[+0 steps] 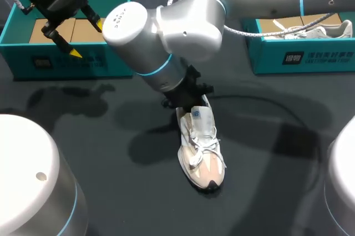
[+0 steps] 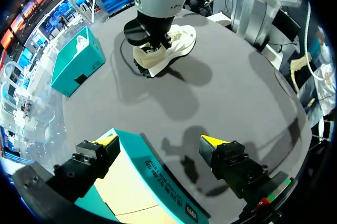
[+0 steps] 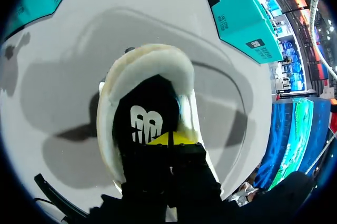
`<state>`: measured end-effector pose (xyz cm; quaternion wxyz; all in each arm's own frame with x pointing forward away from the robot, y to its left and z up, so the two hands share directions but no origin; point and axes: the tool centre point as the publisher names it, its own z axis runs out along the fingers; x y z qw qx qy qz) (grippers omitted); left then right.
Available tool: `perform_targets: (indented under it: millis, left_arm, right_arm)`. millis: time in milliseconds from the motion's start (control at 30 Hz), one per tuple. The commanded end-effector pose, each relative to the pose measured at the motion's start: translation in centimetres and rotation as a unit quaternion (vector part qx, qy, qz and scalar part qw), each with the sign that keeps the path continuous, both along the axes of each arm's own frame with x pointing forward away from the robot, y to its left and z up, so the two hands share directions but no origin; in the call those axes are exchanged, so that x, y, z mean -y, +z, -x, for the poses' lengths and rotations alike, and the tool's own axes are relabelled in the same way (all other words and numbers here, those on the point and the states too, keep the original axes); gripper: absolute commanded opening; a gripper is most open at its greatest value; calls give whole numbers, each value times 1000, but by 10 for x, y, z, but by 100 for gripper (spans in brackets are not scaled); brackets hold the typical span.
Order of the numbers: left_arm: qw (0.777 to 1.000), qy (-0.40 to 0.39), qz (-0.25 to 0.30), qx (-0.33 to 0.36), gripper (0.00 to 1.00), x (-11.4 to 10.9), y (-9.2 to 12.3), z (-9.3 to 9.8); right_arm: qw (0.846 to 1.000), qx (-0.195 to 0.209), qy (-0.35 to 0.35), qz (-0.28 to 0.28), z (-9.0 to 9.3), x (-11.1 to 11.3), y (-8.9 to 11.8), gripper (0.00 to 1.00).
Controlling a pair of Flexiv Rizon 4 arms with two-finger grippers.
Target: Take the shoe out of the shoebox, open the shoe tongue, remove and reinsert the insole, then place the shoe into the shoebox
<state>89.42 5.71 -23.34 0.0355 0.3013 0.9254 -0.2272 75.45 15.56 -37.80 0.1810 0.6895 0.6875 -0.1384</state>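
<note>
Item: white and beige shoe (image 1: pixel 201 147), upright on the dark table (image 1: pixel 111 136) near centre, toe toward the near edge, clear of both boxes. Right gripper (image 3: pixel 169 139): reaching in from the far right, yellow tips closed together inside the shoe's heel opening against the black insole (image 3: pixel 147 113); cannot tell whether the insole is pinched between them. Left gripper (image 1: pixel 87 39): jaws spread wide and holding nothing, hovering over the near wall of the teal shoebox (image 1: pixel 61 61) at far left; second teal shoebox (image 1: pixel 310 53) at far right contains another shoe (image 1: pixel 319 29).
</note>
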Motion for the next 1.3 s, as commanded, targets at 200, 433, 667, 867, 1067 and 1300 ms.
perform_targets:
  millis: [200, 433, 667, 867, 1067, 1300]
  left_arm:
    - [1000, -1, -1, 0, 100, 0, 0, 0]
    - [1000, -1, -1, 0, 100, 0, 0, 0]
    - [1000, -1, -1, 0, 100, 0, 0, 0]
    - [1000, -1, -1, 0, 100, 0, 0, 0]
    - [1000, -1, -1, 0, 100, 0, 0, 0]
    - [1000, -1, -1, 0, 100, 0, 0, 0]
  right_arm:
    - [999, -22, 8, -48, -2, -3, -30, 0]
    - [1000, 8, 14, 3, 0, -9, 8, 0]
    - [999, 4, 4, 51, -2, -3, 18, 0]
    - [998, -21, 1, 67, -6, 7, 2, 0]
    - [997, -50, -9, 52, -4, 17, -20, 0]
    - [999, -37, 6, -21, -1, 7, -30, 0]
